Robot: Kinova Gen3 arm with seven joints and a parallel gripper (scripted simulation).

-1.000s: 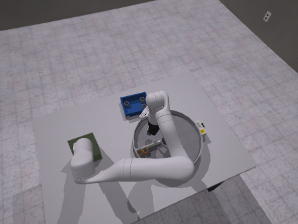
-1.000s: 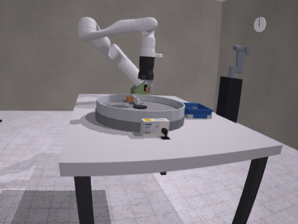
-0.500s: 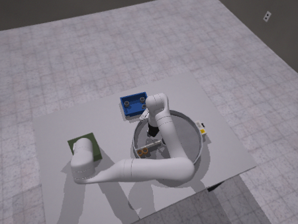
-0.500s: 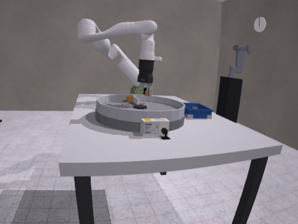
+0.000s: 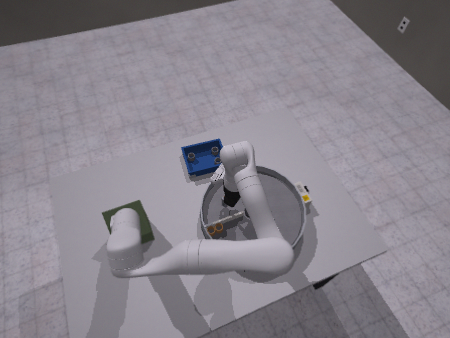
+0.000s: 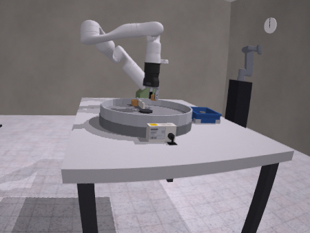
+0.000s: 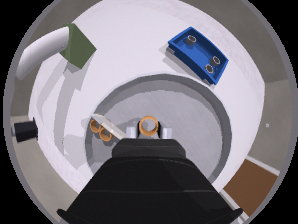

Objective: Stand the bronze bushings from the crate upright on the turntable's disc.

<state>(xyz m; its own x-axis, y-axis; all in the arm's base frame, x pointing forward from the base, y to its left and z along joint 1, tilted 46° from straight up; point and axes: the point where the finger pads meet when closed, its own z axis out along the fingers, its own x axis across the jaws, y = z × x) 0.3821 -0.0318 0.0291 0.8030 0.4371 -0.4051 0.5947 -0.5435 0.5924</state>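
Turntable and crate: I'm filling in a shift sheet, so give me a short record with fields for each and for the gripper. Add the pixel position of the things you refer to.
gripper [image 6: 153, 98] [image 7: 148, 127]: shut on a bronze bushing [image 7: 141, 125], above the disc
disc [image 5: 284, 200] [image 7: 192, 112]: two bronze bushings [image 5: 219, 227] [image 7: 105, 134], side by side near the rim
crate [image 5: 202, 167] [image 6: 207, 119] [image 7: 199, 54]: three steel bushings [image 5: 191, 157] [image 7: 209, 68], no bronze
bronze left to place: the held one
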